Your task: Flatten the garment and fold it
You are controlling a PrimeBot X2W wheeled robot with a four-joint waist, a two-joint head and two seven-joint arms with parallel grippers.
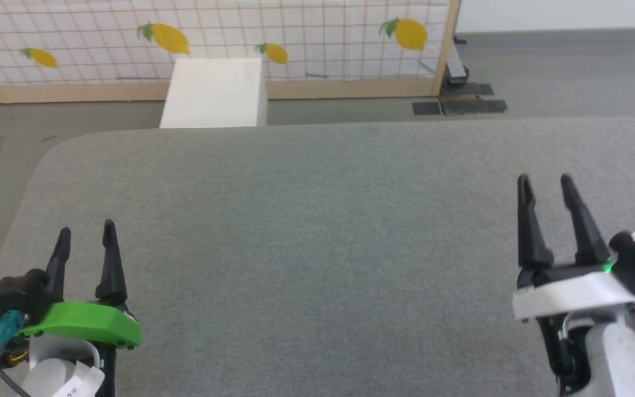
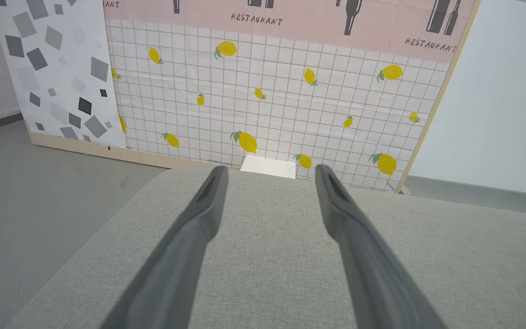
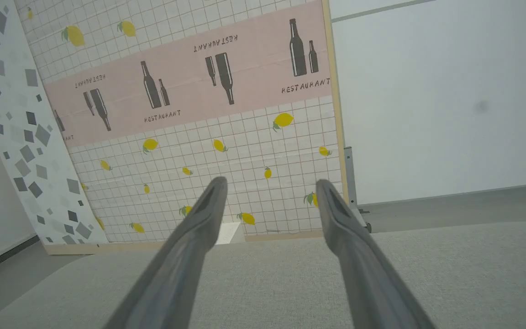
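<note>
While your left gripper [image 1: 86, 226] and right gripper [image 1: 544, 179] hang spread and empty above the grey pad [image 1: 317, 220], flattening and folding look unstarted.

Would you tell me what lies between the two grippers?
Only bare grey fabric surface, in the head view, between the left gripper and the right gripper.

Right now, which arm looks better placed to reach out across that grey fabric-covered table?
Probably the right. The right end effector, open, sits farther forward over the grey fabric-covered table; the left end effector, also open, hangs back near the table's rounded left edge. The margin is small.
</note>
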